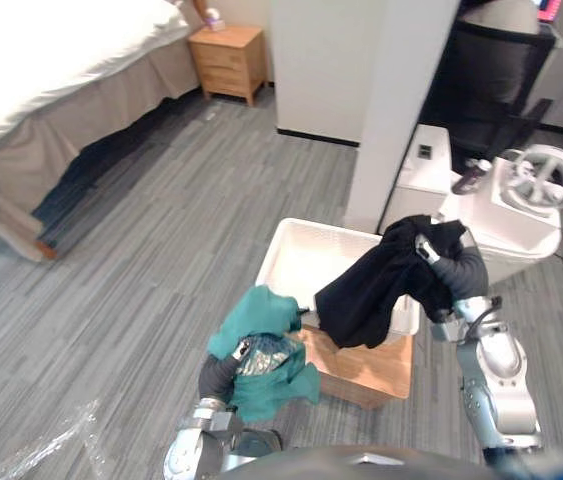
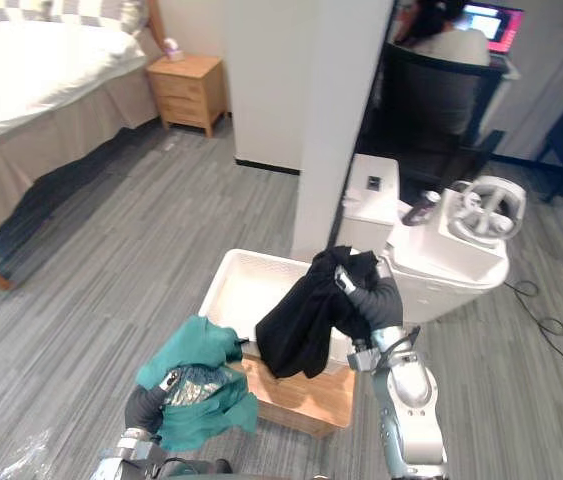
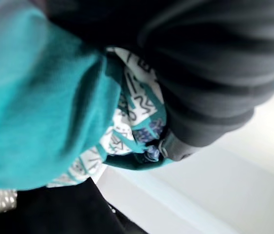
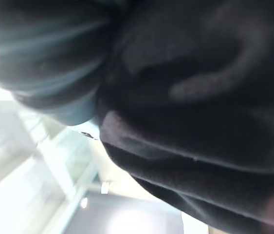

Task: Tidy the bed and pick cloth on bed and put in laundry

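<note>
- A white-covered bed with a tan fabric skirt (image 1: 51, 60) fills the upper left; the frame edge cuts it off, so one corner and one side show.
- A crumpled clear plastic sheet (image 1: 51, 445) lies on the floor at the lower left, hard to make out.
- A small light-wood nightstand (image 1: 228, 60) stands at the top, left of centre. The object on it is too small to identify.
- The left hand (image 1: 219, 372), low and left of centre, shows its dark cover. The rest is buried in a bunched teal cloth with a patterned white lining (image 1: 261, 315), and the hand is clamped on it. The cloth hides the basket's near left corner.
- A white plastic laundry basket (image 1: 306, 250) sits mid-frame on a brown wooden box (image 1: 371, 370).
- A limp black cloth (image 1: 371, 290) hangs from the right hand (image 1: 453, 272) across the basket's right rim, hiding that side. This hand is clamped on its cloth too.
- Grey plank-pattern flooring (image 1: 181, 230) runs throughout. A white square pillar (image 1: 401, 100) rises behind the basket, and a white appliance with a round top fitting (image 1: 521, 220) stands at the right.
</note>
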You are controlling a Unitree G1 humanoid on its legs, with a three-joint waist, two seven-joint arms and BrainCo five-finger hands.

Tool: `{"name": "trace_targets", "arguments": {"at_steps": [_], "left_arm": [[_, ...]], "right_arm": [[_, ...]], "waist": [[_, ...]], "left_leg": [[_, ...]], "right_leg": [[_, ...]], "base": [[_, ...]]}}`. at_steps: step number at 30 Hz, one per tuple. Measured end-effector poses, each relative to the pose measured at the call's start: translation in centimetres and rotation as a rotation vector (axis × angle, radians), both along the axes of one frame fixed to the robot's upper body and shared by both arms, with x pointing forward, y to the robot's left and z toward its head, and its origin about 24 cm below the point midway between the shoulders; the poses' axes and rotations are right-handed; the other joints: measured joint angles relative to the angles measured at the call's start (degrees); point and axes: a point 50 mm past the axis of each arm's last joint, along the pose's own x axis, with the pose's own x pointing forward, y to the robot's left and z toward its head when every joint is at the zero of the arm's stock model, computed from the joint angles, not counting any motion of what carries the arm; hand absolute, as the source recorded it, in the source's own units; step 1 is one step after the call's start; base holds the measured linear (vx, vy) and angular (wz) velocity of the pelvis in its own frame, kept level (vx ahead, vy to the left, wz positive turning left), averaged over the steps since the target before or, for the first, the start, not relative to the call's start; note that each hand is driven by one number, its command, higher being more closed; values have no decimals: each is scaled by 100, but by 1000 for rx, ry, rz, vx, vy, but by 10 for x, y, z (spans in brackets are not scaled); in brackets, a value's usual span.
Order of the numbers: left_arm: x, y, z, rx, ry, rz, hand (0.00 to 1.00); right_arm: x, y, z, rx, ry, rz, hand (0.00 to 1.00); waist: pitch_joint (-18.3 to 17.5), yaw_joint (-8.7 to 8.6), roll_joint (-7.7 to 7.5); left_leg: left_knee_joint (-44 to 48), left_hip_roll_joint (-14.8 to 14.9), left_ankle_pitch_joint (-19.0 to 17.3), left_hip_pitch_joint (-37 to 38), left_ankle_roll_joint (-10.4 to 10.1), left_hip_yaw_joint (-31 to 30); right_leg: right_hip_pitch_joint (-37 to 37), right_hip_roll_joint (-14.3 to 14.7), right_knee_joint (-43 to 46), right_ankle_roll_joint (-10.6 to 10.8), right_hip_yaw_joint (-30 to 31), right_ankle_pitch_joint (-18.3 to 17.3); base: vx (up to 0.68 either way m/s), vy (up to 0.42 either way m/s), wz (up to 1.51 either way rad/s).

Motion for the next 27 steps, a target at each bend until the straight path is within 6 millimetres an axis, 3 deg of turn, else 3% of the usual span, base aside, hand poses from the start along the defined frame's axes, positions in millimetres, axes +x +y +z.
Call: {"name": "trace_targets", "arguments": {"at_steps": [6, 12, 16, 20, 24, 27], "left_arm": [[4, 7, -5, 28, 30, -47, 100], [6, 9, -14, 52, 82, -84, 100], [7, 11, -16, 64, 102, -103, 100], [18, 8, -13, 79, 86, -149, 100], [50, 16, 5, 137, -5, -193, 100], [76, 21, 28, 173, -103, -202, 100]], "right_arm": [[39, 3, 37, -40, -70, -16, 100], [75, 12, 39, -125, 26, -59, 100], [90, 9, 36, -164, 94, -113, 100], [108, -3, 39, -186, 141, -185, 100], [129, -7, 61, -160, 126, -254, 100], [142, -13, 84, -125, 95, -316, 100]], "waist": [[-58, -9, -47], [-185, 6, -128], [-185, 26, -130], [-155, 156, -172], [281, 282, -249], [762, 293, -200]], "left_leg": [[-703, -188, 471, 164, 44, -247], [-707, -249, 414, -31, 78, -49], [-707, -167, 527, -123, 71, -6], [-707, -87, 641, -310, 30, -105], [-706, 48, 810, -777, 8, -200], [-704, 163, 984, -1241, 31, -95]], "right_leg": [[118, -65, -302, 106, 42, 192], [179, -88, -784, 241, 67, 282], [189, -47, -880, 243, 0, 284], [108, 57, -935, 239, -96, 287], [-274, 211, -942, 157, -169, 330], [-712, 282, -874, 101, -281, 368]], "base": [[-91, 52, 21], [-99, 21, 4], [-31, -23, 13], [-9, -55, 17], [-58, -58, 18], [-65, -21, 26]]}}
